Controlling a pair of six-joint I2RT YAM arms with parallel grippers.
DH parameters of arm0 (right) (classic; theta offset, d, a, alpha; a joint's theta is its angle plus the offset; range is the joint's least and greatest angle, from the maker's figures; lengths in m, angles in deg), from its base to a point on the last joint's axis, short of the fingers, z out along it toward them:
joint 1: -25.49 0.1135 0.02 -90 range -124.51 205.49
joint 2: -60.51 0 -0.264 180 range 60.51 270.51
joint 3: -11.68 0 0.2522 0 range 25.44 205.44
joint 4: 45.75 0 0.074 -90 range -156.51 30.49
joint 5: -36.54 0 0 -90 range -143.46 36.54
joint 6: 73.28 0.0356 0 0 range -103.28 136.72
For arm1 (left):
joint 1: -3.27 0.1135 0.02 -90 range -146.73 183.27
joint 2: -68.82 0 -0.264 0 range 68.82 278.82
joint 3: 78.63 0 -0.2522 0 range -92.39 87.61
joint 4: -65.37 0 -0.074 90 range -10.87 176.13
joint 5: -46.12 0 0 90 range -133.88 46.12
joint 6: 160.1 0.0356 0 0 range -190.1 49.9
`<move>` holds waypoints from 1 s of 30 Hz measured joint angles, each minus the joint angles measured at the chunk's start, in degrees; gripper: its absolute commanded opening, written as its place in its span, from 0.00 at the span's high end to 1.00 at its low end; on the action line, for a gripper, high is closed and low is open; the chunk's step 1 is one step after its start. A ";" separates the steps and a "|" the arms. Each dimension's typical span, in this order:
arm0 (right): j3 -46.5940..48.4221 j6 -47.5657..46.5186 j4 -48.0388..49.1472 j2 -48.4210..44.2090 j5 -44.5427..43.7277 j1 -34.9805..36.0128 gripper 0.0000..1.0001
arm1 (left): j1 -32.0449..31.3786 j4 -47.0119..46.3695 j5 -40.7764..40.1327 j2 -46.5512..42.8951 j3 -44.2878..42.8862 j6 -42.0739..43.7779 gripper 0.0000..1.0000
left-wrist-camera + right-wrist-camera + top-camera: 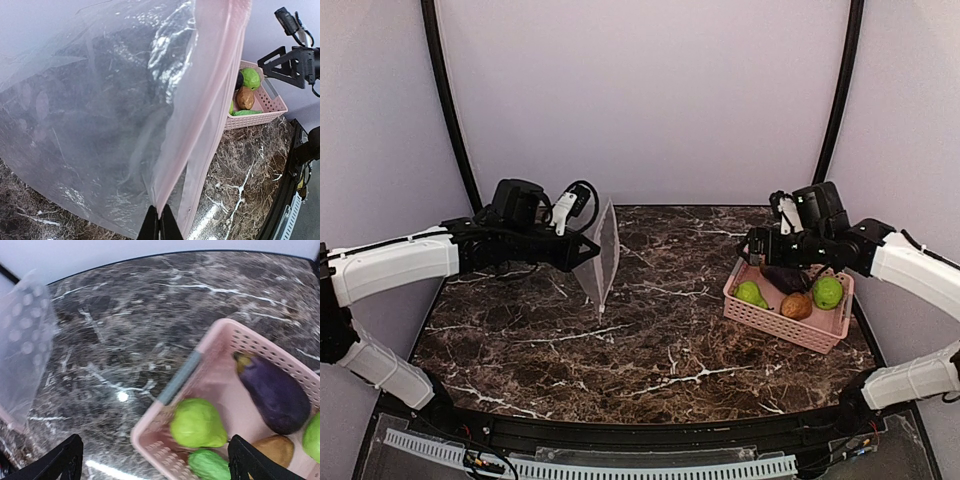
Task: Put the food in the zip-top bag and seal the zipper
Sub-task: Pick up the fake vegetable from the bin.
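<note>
Left claw [156,223] pinching clear dotted bag [24,335], pink zipper strip [220,75]

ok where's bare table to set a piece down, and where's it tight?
Free: marble table between the zip-top bag and pink basket, plus the near strip toward the arm bases. Tight: inside the basket, food packed together, right gripper open over its far edge.

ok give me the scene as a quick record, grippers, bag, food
left gripper: shut on bag, bag held upright
right gripper: open, over basket
in basket: pear, eggplant, potato, round fruit, cucumber
in bag: no food seen
</note>
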 measured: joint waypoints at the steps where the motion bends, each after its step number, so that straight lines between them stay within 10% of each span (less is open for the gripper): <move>1: -0.59 -0.22 -0.59 0.70 0.55 -3.19 0.01 | 0.00 0.00 -0.07 0.02 0.00 0.00 0.99; 16: -3.08 -7.93 0.68 17.27 8.61 -29.40 0.01 | 0.50 0.22 2.49 1.99 -0.24 -0.17 0.99; 30: -4.37 -16.41 4.13 22.64 12.39 -28.35 0.02 | 3.26 0.15 7.04 2.49 -0.26 -2.43 0.99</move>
